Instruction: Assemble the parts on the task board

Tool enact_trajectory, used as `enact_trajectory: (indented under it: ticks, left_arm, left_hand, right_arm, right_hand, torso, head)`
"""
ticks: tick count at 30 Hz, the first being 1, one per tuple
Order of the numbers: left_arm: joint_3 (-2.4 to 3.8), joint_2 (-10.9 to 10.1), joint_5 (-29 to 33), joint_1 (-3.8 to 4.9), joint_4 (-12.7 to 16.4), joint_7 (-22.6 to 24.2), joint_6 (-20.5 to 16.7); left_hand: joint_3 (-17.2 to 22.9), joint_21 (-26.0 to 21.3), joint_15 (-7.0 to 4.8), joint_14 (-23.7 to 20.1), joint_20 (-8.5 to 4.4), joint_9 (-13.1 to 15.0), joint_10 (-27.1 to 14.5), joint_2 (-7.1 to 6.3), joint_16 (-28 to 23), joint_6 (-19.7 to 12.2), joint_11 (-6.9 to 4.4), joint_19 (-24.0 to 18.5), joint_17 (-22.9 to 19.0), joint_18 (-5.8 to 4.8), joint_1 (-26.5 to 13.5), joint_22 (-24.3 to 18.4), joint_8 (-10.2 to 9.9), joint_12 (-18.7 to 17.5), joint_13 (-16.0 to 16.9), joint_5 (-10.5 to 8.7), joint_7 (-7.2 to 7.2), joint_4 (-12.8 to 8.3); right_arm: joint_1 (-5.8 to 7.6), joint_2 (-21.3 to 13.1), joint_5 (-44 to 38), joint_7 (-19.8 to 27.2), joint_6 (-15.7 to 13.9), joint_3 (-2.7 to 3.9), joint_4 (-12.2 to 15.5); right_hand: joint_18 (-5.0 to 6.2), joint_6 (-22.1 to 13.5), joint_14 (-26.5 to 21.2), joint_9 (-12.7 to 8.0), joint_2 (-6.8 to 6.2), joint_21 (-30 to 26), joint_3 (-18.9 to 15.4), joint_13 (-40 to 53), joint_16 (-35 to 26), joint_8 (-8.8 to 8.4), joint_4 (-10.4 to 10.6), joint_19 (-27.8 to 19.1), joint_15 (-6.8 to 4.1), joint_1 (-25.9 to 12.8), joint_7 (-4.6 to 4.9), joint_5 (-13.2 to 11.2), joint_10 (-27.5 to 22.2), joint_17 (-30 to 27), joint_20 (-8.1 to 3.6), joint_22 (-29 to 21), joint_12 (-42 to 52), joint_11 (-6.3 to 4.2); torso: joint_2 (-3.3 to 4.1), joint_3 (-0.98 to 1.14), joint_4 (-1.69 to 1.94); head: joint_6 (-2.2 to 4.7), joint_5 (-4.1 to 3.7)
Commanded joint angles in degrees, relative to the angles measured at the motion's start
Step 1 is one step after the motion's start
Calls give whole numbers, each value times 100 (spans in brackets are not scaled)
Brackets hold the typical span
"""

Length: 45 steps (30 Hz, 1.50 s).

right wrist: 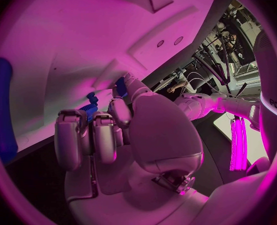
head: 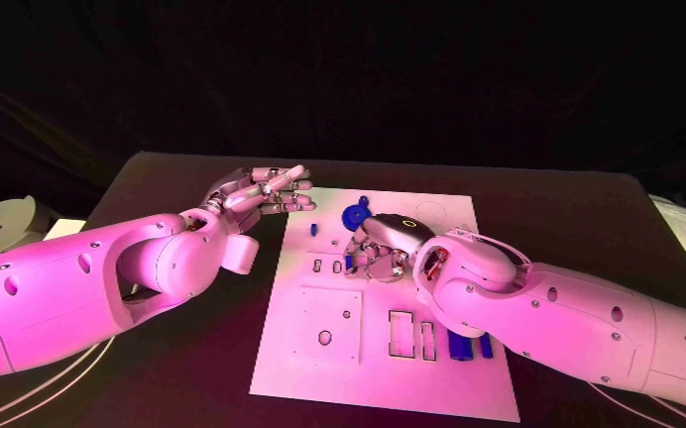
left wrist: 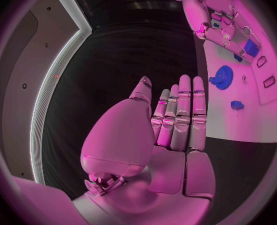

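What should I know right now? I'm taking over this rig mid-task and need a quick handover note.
Left hand: open, holds nothing, hovering at the task board's far left corner.
Right hand: fingers down on the board's upper middle, pinching a small blue part.
Blue gear sits near the far edge; blue bars lie at the right edge.
Done: cannot tell. Left: seat the pinched part, then the rest.

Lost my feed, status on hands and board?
Left hand open, off the task board. Right hand down on board, pinching small blue part. Blue gear beside it. Nothing blocking.
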Motion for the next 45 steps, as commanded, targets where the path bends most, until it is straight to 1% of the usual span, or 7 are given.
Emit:
enact_trajectory:
  ticks: [1,6,18,22,28,41,45]
  left_arm:
    - [3,6,16,5,12,59,111]
    - [3,3,16,5,14,57,110]
    - [3,1,16,5,14,58,103]
    - [3,2,16,5,14,57,104]
    - [3,2,16,5,13,55,104]
    - [3,2,16,5,9,54,107]
    - [3,4,16,5,5,54,111]
  left_hand:
    - [6,-35,39,1,23,0,-16,61,-18,-22,-9,4,7,73,14,-9,-26,-40,-1,-3,-6,-43]
    - [6,-35,39,1,23,0,-16,61,-18,-22,-9,4,7,73,14,-9,-26,-40,-1,-3,-6,-43]
    - [6,-35,39,1,23,0,-16,61,-18,-22,-9,4,7,73,14,-9,-26,-40,-1,-3,-6,-43]
    - [6,-35,39,1,23,0,-16,61,-18,-22,-9,4,7,73,14,-9,-26,-40,-1,-3,-6,-43]
    - [6,-35,39,1,23,0,-16,61,-18,-22,-9,4,7,73,14,-9,-26,-40,-1,-3,-6,-43]
    - [6,-35,39,1,23,0,-16,61,-18,-22,-9,4,7,73,14,-9,-26,-40,-1,-3,-6,-43]
    - [6,-35,39,1,23,0,-16,61,-18,-22,-9,4,7,73,14,-9,-26,-40,-1,-3,-6,-43]
  right_arm:
    - [-52,-12,-77,-247,454,-49,-46]
    - [-52,-15,-97,-279,478,-49,-43]
    - [-52,-20,-171,-322,411,-50,-21]
    - [-53,-19,-187,-345,293,-50,-19]
    - [-55,-21,-210,-369,95,-50,-11]
    - [-65,-33,-225,-323,-281,-50,40]
    - [-74,-61,-209,-197,-506,-50,86]
  right_hand:
    - [-62,-52,542,-28,-26,-37,-13,-40,-37,-7,51,85,31,-62,-18,-41,93,1224,1,382,-56,-119]
    - [-60,-135,541,-53,-96,-46,-40,-93,-41,-65,77,80,61,-112,24,-40,49,1219,26,370,-143,-84]
    - [-58,-232,540,-82,-184,-54,-60,-143,-45,-134,96,77,95,-145,70,-13,5,1215,60,360,-224,-45]
    - [-56,-339,539,-112,-283,-62,-146,-168,-48,-210,202,74,137,-292,115,-191,-15,1213,100,352,-263,2]
    - [-51,-419,539,-135,-396,-76,-277,-276,-51,-258,297,65,159,-391,134,-124,-91,1212,127,331,-415,25]
    - [-44,-501,534,-162,-461,-94,-385,-378,-64,-275,393,53,174,-435,151,-117,-164,1194,143,302,-545,42]
    - [-43,-562,533,-181,-532,-100,-471,-397,-66,-278,477,51,185,-456,164,-102,-180,1193,153,295,-556,55]
  torso:
    - [0,-1,3]
    - [2,1,3]
    - [2,2,4]
    - [4,1,2]
    - [6,2,5]
    - [4,1,3]
    - [5,2,7]
  head:
    - [-4,-6]
    - [-5,-6]
    - [0,-10]
    - [3,-11]
    - [5,-18]
    - [6,-18]
    - [9,-21]
